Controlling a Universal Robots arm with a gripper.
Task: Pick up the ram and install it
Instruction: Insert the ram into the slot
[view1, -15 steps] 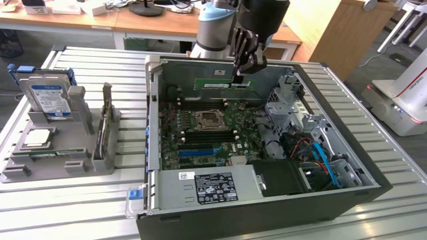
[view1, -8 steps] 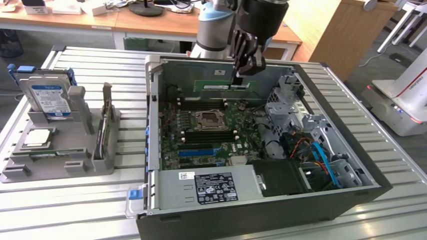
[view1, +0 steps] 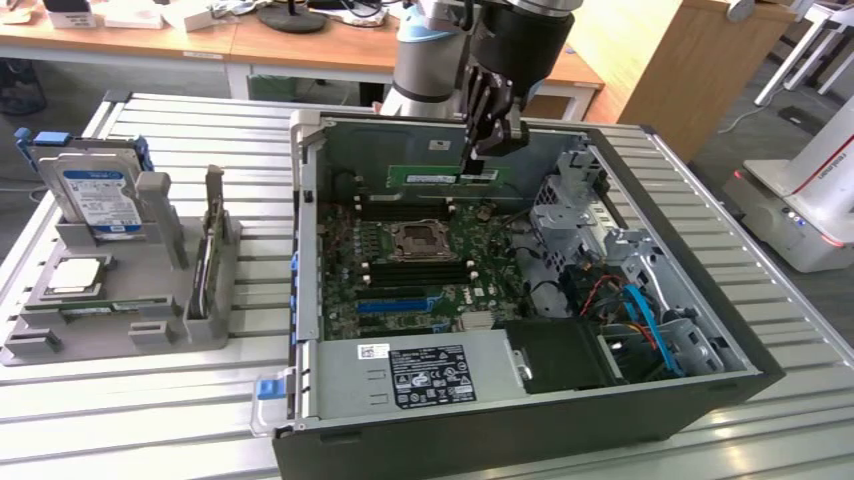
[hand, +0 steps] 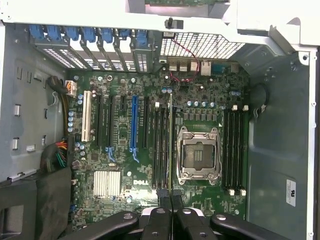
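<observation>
Power supply sits nearest you in PC case; your gripper is pinching ram, held level over board, near case's far wall.

the arm runs out past the exterior view's upper edge. the gripper covers part of the ram where it pinches it. print on the power supply label is too small to read. the computer case is cut off at its near edge.
</observation>
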